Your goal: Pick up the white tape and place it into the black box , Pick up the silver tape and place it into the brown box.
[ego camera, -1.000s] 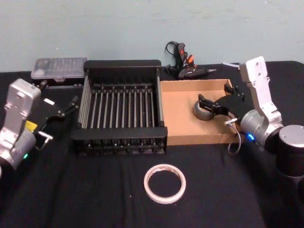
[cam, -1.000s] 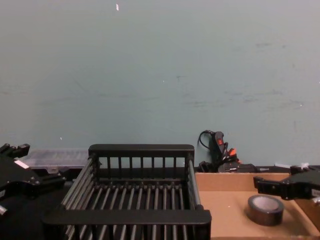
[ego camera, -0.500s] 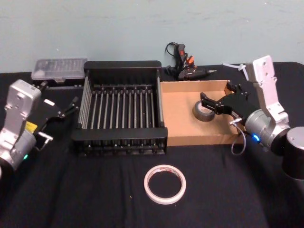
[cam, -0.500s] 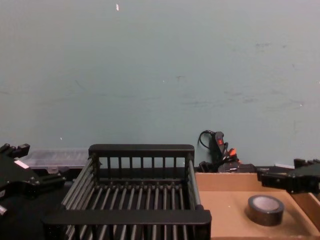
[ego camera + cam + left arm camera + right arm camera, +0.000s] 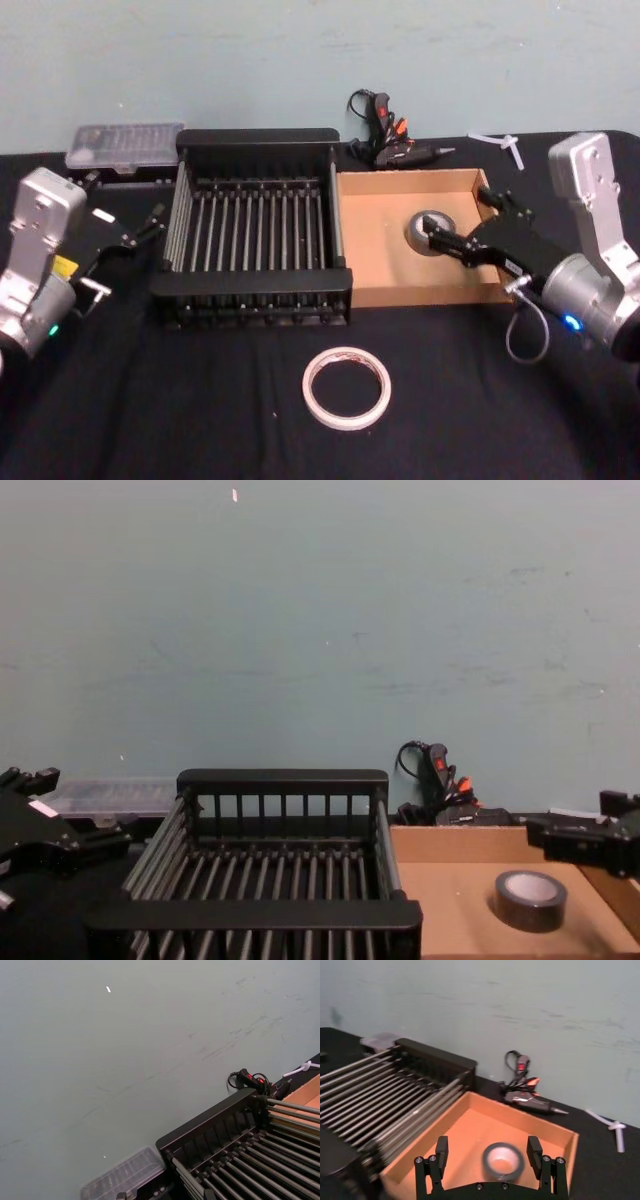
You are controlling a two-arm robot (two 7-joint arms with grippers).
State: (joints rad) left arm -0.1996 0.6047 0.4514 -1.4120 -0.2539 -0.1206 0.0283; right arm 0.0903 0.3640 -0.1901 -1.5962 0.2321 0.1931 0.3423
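Black-clothed desk [image 5: 200, 420]: thin cream-white tape ring [image 5: 347, 386], light, flexible; pinch across its band. Left tool [image 5: 140, 228] parked, state unclear; right tool [image 5: 489, 1160] apart, empty.

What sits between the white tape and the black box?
Nothing: in the head view, bare black tablecloth separates the white tape from the black box.
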